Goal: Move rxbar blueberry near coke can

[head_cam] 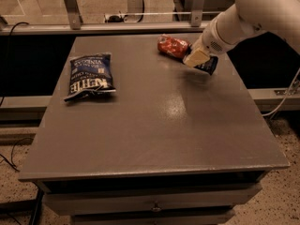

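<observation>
The coke can [171, 46] is red and dented and lies on its side at the far right of the grey table [154, 121]. My gripper [198, 59] is just to the right of the can, low over the table, shut on the rxbar blueberry [208, 64]. The bar is a dark navy wrapper and only its lower right part shows past my pale fingers [195, 57]. The bar hangs close to the can, slightly in front of it and to its right.
A larger blue chip bag [89, 75] with white lettering lies at the table's left. My white arm [255, 13] comes in from the upper right. A metal rail and frame run behind the table's far edge. The table's right edge is close to the gripper.
</observation>
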Available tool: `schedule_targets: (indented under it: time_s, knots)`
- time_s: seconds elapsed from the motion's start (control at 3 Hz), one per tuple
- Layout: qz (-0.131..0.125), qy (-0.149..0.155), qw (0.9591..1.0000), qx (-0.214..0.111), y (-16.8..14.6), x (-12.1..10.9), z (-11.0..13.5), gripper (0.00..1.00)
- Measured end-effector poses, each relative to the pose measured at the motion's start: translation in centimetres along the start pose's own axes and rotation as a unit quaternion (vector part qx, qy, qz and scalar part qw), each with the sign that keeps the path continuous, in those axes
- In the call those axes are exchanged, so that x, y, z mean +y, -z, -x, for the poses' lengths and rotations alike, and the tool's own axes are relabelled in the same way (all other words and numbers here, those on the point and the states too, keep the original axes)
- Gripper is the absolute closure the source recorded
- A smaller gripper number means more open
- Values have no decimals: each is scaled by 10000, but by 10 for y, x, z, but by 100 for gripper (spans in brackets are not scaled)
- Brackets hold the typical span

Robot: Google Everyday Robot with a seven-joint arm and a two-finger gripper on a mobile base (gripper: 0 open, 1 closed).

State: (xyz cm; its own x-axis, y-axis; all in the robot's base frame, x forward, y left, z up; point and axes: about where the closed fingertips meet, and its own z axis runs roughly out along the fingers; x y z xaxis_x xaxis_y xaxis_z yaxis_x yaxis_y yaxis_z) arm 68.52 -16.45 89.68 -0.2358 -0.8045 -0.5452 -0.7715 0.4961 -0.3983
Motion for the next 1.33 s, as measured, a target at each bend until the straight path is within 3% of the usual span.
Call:
schedule_targets:
  time_s: [0.33, 1.33]
  knots:
    - [-48, -137, 9999, 51, -12, -14, -10, 86]
    - [-106, -342, 9993, 66, -32, -33, -18, 15]
